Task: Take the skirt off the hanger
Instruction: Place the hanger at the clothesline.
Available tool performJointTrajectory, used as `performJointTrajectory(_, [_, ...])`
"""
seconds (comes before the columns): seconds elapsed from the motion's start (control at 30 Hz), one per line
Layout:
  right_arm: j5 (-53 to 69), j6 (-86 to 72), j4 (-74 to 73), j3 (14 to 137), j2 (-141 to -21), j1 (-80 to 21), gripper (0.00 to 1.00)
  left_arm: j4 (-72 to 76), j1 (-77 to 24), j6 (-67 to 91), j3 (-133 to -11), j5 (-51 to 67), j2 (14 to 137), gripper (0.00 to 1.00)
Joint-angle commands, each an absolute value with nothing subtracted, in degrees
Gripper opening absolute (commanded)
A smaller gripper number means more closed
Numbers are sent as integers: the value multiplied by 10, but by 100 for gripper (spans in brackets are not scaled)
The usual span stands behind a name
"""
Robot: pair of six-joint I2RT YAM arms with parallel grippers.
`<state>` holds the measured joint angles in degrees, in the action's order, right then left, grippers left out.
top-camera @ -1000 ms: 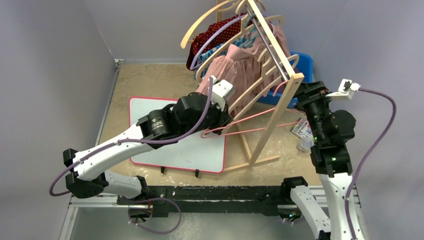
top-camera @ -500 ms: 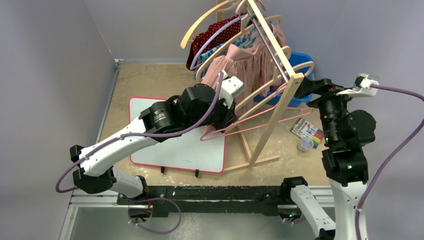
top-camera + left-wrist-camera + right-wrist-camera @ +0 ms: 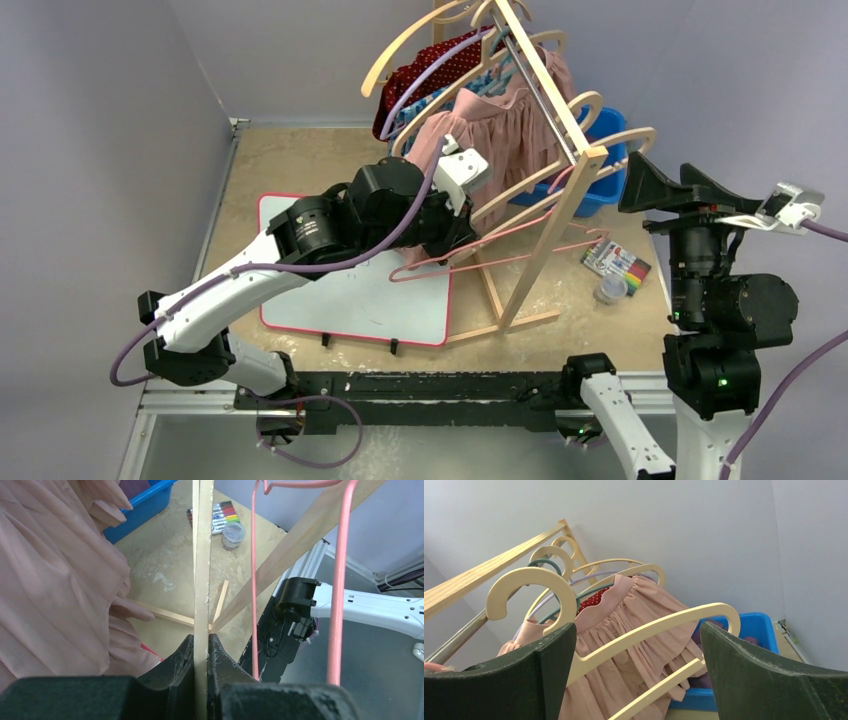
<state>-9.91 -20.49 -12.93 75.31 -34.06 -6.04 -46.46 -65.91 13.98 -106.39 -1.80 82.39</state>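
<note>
Your skirt (image 3: 497, 122) hangs on the rack (image 3: 563, 192), pink and gathered, crowded among other hangers and garments, with a blue bin (image 3: 603, 168) behind it. From the right wrist view its waistband seems to run along a cream hanger (image 3: 644, 570), though you cannot see how it is fastened there.

Your left fingers (image 3: 220, 665) are pinched tight on a thin pale wooden bar (image 3: 202, 570), with the skirt's folds just beside them on one side and a pink wire hanger (image 3: 340, 580) on the other. Whether that bar belongs to the skirt's hanger is unclear from here. Your right fingers (image 3: 754, 680) are spread wide and hold nothing; they face the hangers from off to the side, apart from the cloth.

Expect the skirt to be light, limp and thin. It probably won't keep its shape: it will sag and trail as it comes off, and may snag on the neighbouring hooks. The hanger is likely to swing on the rail, so steadying it with one arm makes sense.

Take the cloth at the waistband, close to the hanger, where the gathers give a thick fold to pinch. A loose lower fold would probably just stretch and slip.
</note>
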Motion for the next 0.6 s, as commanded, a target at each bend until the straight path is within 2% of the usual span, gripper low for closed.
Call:
performJointTrajectory(0.0, [-108,-197,-96,769,-345,-61,93,-441,-659,146,-1078,6,807,0])
performJointTrajectory(0.57, [-94,-194,-98,779,-355,-61,93,-392,-659,151,-1035,24,761,0])
